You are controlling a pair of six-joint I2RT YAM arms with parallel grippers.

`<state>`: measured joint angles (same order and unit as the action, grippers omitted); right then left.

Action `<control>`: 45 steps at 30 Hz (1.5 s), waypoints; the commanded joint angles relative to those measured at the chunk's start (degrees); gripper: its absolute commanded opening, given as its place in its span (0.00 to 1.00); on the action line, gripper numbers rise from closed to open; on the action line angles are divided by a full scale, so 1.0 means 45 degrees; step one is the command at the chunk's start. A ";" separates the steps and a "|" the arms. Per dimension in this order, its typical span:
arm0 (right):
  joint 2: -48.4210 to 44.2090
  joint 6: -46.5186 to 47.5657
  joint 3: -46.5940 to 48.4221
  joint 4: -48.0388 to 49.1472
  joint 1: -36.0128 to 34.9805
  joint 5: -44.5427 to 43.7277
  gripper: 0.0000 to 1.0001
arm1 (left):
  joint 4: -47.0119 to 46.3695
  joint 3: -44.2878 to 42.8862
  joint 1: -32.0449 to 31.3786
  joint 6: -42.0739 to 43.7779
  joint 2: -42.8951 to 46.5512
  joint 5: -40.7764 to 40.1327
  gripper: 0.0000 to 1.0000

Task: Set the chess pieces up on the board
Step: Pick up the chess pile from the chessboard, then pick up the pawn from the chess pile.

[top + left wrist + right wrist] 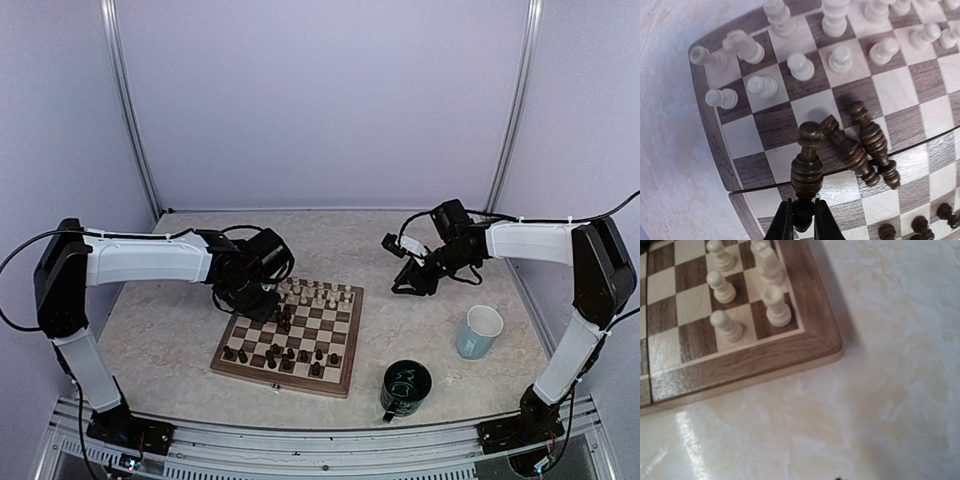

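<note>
My left fingers (782, 226) hide the dark piece's (806, 165) base; beside the board (232, 368), my right fingers (408, 284) are too small to judge.

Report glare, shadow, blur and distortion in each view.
Top external: even light; the chess pieces show tiny. Left wrist: lens distortion curves the board edge; white pieces look washed out. Right wrist: soft focus, glare streak on the table, shadow beside the board.

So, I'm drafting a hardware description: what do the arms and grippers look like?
The left arm and right arm match: white shells on the long links, black joints, black cables running along them. The left gripper has slim black tapered fingers; the right gripper is black too.
</note>
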<state>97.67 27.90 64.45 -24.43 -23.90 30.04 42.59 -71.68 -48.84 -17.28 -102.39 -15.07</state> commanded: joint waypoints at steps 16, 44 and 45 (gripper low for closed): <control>0.1380 -0.4124 0.3817 -0.0765 -0.0473 0.7335 0.32 | -0.4372 0.0675 -0.1262 0.1791 0.2922 0.2416 0.00; 0.3669 -0.5339 0.5773 -0.1177 -0.2794 0.8685 0.29 | -0.4757 -0.0087 -0.1823 0.1669 0.2226 0.3120 0.00; 0.3653 -0.5341 0.5720 -0.1150 -0.2794 0.8677 0.28 | -0.4755 -0.0079 -0.1823 0.1671 0.2226 0.3098 0.00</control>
<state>113.95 4.16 89.43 -29.28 -35.81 67.59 22.24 -70.67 -56.66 -10.20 -91.81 -1.30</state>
